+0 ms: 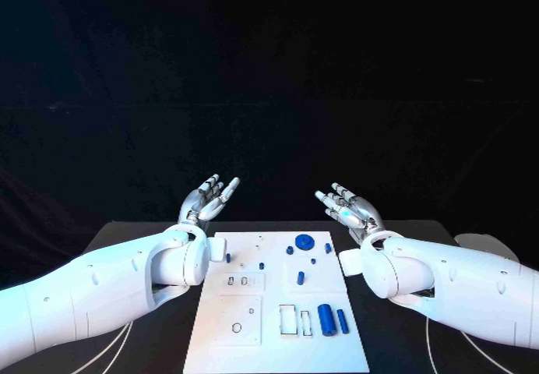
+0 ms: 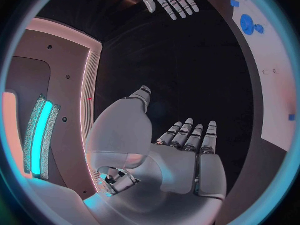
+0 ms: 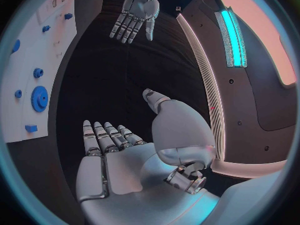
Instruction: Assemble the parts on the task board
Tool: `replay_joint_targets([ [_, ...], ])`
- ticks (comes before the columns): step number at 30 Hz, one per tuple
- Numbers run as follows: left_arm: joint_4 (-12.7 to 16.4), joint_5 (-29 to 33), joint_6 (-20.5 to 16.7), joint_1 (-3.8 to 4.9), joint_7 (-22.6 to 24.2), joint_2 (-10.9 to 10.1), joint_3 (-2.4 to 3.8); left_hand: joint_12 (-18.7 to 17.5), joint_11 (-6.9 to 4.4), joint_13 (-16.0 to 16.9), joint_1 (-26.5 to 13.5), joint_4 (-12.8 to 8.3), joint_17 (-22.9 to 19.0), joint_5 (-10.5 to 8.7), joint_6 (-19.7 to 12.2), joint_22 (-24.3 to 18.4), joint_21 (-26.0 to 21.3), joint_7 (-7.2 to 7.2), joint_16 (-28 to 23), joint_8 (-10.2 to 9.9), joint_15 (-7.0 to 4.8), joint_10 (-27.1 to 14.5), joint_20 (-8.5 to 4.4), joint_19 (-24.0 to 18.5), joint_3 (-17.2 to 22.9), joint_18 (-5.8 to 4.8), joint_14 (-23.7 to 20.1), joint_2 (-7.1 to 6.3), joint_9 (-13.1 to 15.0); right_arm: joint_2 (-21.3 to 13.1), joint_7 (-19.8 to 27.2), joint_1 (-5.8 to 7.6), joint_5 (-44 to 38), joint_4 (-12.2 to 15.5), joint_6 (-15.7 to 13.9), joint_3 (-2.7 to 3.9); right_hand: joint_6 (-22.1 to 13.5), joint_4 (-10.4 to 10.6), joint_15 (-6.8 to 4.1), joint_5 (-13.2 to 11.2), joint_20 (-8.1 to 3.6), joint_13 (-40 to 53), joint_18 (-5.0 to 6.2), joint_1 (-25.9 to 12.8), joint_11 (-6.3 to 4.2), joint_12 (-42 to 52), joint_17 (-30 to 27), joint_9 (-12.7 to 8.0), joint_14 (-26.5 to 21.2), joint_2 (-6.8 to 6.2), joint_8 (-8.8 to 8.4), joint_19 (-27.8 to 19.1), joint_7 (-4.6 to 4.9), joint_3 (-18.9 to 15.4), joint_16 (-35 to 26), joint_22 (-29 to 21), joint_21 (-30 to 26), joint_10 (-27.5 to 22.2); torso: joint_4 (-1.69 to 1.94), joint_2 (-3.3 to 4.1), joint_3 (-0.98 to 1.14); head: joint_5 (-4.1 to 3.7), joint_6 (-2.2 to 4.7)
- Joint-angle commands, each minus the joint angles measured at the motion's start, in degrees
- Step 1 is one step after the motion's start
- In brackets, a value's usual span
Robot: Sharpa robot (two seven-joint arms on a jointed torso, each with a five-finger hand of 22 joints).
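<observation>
Holding my left hand (image 1: 208, 200) and right hand (image 1: 350, 207) empty, fingers spread, beyond the task board (image 1: 277, 343), whose blue parts (image 1: 325, 319) lay back between my wrists, I judged I should descend slowly over one, probably the gear (image 1: 303, 240).

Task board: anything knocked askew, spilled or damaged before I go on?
Nothing stands out. The task board lies square on the table, its blue parts resting on it. The left hand and right hand hover beyond its far edge, holding nothing.
</observation>
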Motion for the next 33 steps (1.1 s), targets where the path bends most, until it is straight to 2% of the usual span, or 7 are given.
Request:
replay_joint_targets([
  [1, -0.20, -0.54, 4.56, 0.15, -0.31, 0.20, 0.01, 1.31, 0.71, 0.21, 3.30, 0.90, 0.54, 0.32, 1.36, 0.13, 0.45, 6.28, 0.84, 0.63, 1.37, 1.45, 0.99, 0.52, 0.50, 1.60, 2.02, -0.27, 0.30, 0.23, -4.25, 0.87, -5.26, -0.81, 10.51, -0.69, 3.93, -1.88, 0.80, 1.07, 0.79, 0.57, 0.61, 5.01, 0.71, 1.07, 1.00, 0.93, 5.43, -0.20, 1.32, 3.28, 9.98, 1.94, 1.59, 0.82, 1.53, 5.10, 0.00, 0.01, 0.00, 0.01, 0.00],
  [7, -0.20, -0.54, 4.56, 0.15, -0.31, 0.20, 0.01, 7.45, 3.32, 1.37, 5.91, 0.69, 4.80, 0.42, 14.71, 3.16, 6.59, 8.60, 7.79, 5.23, 1.98, 15.08, 1.05, 18.29, 1.14, 1.15, 22.12, 0.01, 3.51, 0.36, -5.38, 1.72, -6.40, -1.49, 13.16, -1.50, 18.62, -6.55, -1.36, 1.71, 0.57, 2.10, 2.64, 10.05, -0.51, 4.85, 4.25, 4.30, 24.31, -1.50, 6.55, 12.26, 9.65, 3.80, 7.25, 2.66, 5.36, 24.95, 0.00, 0.01, 0.00, 0.01, 0.00],
  [8, 1.72, -0.54, 4.95, 0.34, 0.07, -2.75, 0.03, 8.70, 3.57, 1.44, 6.84, 0.67, 5.98, 0.22, 18.31, 4.22, 9.07, 8.26, 9.82, 6.54, 1.39, 19.82, 0.96, 25.33, 1.35, 1.99, 28.01, -0.02, 4.36, -0.19, -2.25, 3.45, -19.86, -2.72, 6.94, -1.49, 19.46, -6.80, -1.49, 1.74, 0.61, 2.05, 2.78, 10.27, -0.63, 4.87, 4.34, 4.47, 25.33, -1.55, 6.79, 12.84, 9.67, 3.93, 7.42, 2.73, 5.58, 26.38, 0.13, 1.85, -0.35, -0.26, -0.33],
  [13, 3.18, -0.57, 5.86, 0.52, 0.04, -4.29, 0.05, 10.86, 1.19, 1.46, 10.34, -0.02, 9.28, 0.32, 34.66, 5.03, 13.32, 7.15, 15.95, 12.76, -1.94, 35.38, 0.64, 35.84, 2.36, 6.92, 42.60, -0.23, 8.10, -0.14, -2.44, 4.23, -28.79, -3.67, 4.81, -1.45, 29.88, -8.30, -3.04, 3.87, 0.53, 2.53, 4.36, 11.34, -1.78, 6.19, 5.78, 6.53, 36.96, -2.43, 10.22, 21.46, 9.14, 4.89, 10.26, 3.95, 8.78, 40.18, 0.29, 2.88, -0.37, -0.54, -0.25],
  [17, 4.48, -0.77, 7.04, 0.68, -0.42, -5.53, 0.07, 10.16, 0.16, 1.44, 11.73, -0.27, 10.12, 0.30, 37.88, 5.04, 14.47, 6.38, 16.73, 14.39, -3.02, 39.73, -0.21, 39.49, 2.67, 7.10, 45.62, -0.71, 8.70, 0.04, -3.13, 4.79, -36.12, -4.53, 4.19, -1.36, 38.96, -8.53, -4.48, 4.15, 0.41, 2.45, 5.87, 11.38, -2.98, 5.92, 6.03, 8.03, 41.26, -3.52, 12.88, 30.25, 8.10, 5.70, 11.11, 5.26, 12.42, 44.92, 0.19, 3.52, -0.27, -0.49, -0.07],
  [30, 10.37, -2.16, 8.79, 1.29, -1.00, -9.68, 0.65, 5.68, -1.23, 1.45, 14.90, -0.93, 12.27, 0.33, 40.40, 3.79, 14.63, 5.12, 17.03, 14.85, -4.67, 46.11, -1.98, 44.64, 3.15, 7.09, 50.83, -2.32, 8.70, 0.14, -10.52, 7.22, -54.53, -6.26, 8.64, -1.20, 45.10, -9.77, -7.92, 1.73, -1.92, 2.68, 6.69, 12.74, -5.83, 4.24, 7.44, 8.08, 52.65, -6.44, 13.40, 38.89, 5.68, 9.13, 13.57, 5.84, 15.91, 54.37, 0.64, 6.19, -0.43, -1.32, -0.11],
  [33, 12.27, -2.50, 9.23, 1.58, -1.10, -10.64, 0.75, 5.14, -1.32, 1.44, 15.39, -1.17, 12.55, 0.35, 40.46, 3.69, 14.70, 5.03, 17.02, 14.77, -4.79, 46.48, -2.19, 45.20, 3.35, 7.09, 51.21, -2.50, 8.66, 0.34, -14.61, 8.18, -62.66, -6.69, 9.88, -1.15, 47.95, -9.90, -9.58, 6.25, -3.61, 2.94, 6.65, 12.02, -7.49, 4.77, 8.84, 8.69, 56.72, -8.99, 14.61, 42.49, 4.28, 9.71, 14.91, 6.48, 17.65, 59.19, 0.99, 7.17, -0.47, -1.49, -0.05],
])
